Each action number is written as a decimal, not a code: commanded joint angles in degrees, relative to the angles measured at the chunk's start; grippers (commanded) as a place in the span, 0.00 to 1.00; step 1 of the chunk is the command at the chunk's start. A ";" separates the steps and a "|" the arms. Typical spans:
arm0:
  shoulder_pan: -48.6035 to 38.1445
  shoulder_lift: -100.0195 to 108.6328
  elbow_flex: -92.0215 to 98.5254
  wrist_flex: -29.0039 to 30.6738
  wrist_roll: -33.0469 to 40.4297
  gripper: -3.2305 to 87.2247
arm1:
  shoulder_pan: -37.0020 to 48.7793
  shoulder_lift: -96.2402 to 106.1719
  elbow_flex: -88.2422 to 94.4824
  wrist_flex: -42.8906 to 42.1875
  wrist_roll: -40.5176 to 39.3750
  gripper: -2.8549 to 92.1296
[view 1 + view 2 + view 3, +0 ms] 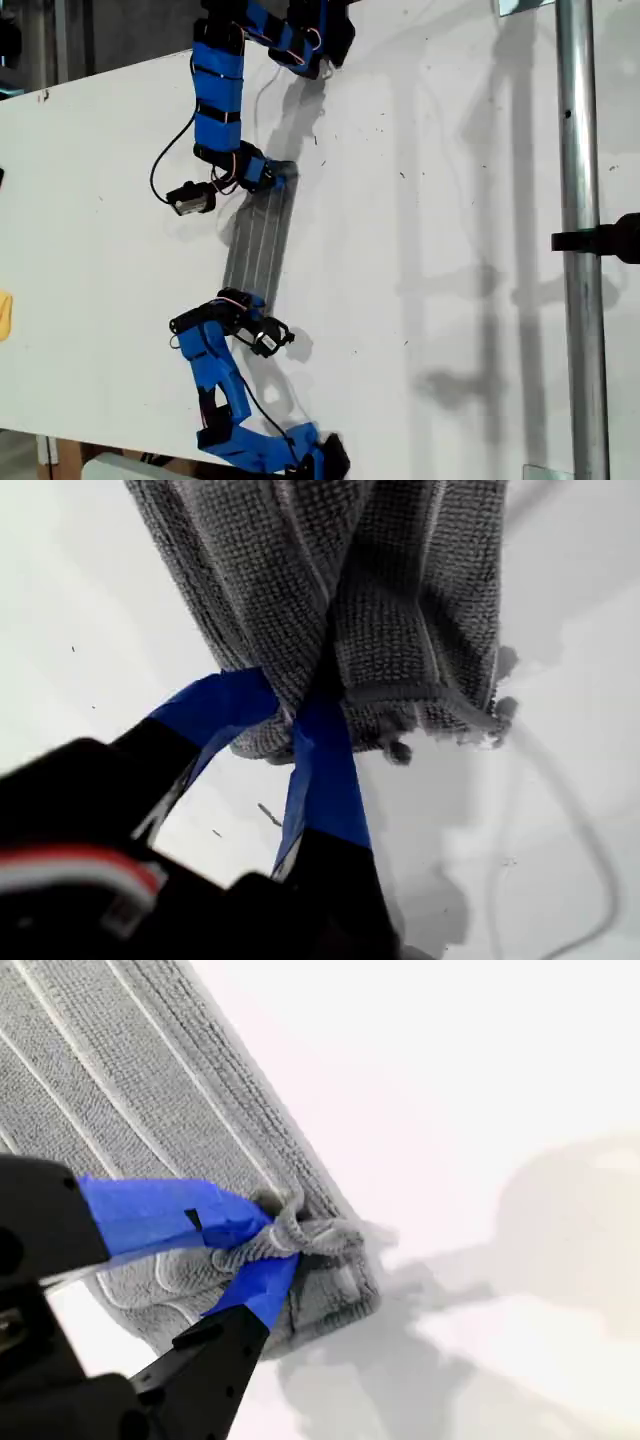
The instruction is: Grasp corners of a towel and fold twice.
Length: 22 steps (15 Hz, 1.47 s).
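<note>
While each pincer point(300, 730) point(270, 1245) pinches a towel point(258, 245) end, both should travel together, keeping it taut above the counter point(450, 200), so edges align.

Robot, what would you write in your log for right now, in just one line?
towel: folded strip, flat on table | my first tool: shut on towel end | my second tool: shut on towel end

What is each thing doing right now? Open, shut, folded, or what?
towel: folded into a narrow strip, held at both ends between the arms.
my first gripper: shut on the towel's edge.
my second gripper: shut on a bunched towel corner.
yellow object: lying apart at the exterior view's left edge.
</note>
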 commanded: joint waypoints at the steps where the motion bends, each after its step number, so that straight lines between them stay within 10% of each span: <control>1: -2.99 6.15 -1.49 5.54 -2.11 0.18 | 3.25 4.48 0.26 2.99 0.79 0.33; 4: -2.46 26.19 9.84 6.24 -1.23 0.18 | 7.82 22.06 5.01 11.95 2.81 0.36; 8: 4.83 61.52 35.33 4.48 -8.09 0.19 | 4.66 41.57 15.03 21.45 24.17 0.41; 15: 32.61 117.42 100.37 -23.73 -36.39 0.06 | -17.84 60.21 28.04 25.14 60.47 0.49; 22: 38.06 148.01 124.19 -18.11 -40.17 0.02 | -0.70 49.75 32.17 12.13 51.77 0.54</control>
